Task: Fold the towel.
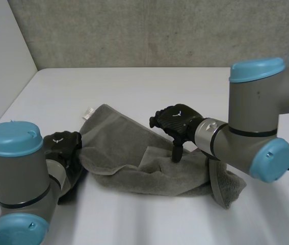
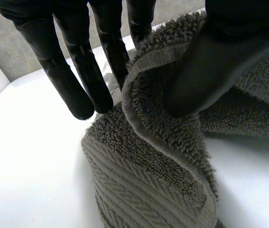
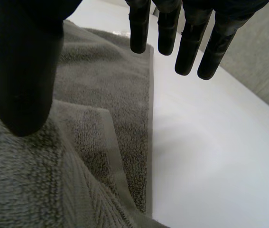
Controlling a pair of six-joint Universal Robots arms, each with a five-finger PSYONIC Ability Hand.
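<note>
A grey towel (image 1: pixel 134 153) lies rumpled and partly folded across the middle of the white table (image 1: pixel 134 87). My left hand (image 1: pixel 62 144) is at its left edge. In the left wrist view a raised fold of the towel (image 2: pixel 148 180) stands between the thumb (image 2: pixel 210 61) and the straight fingers (image 2: pixel 77 71), pinched there. My right hand (image 1: pixel 177 118) hovers over the towel's middle near its far edge. It is open, its fingers (image 3: pixel 189 42) straight and well apart from the thumb, nothing between them. The towel's hemmed edge (image 3: pixel 148 118) runs below it.
A small white label (image 1: pixel 88 112) sticks out at the towel's far left corner. The right arm's elbow (image 1: pixel 256 132) hangs over the towel's right end. A concrete wall stands behind the table. Bare tabletop (image 3: pixel 210 152) lies past the towel's far edge.
</note>
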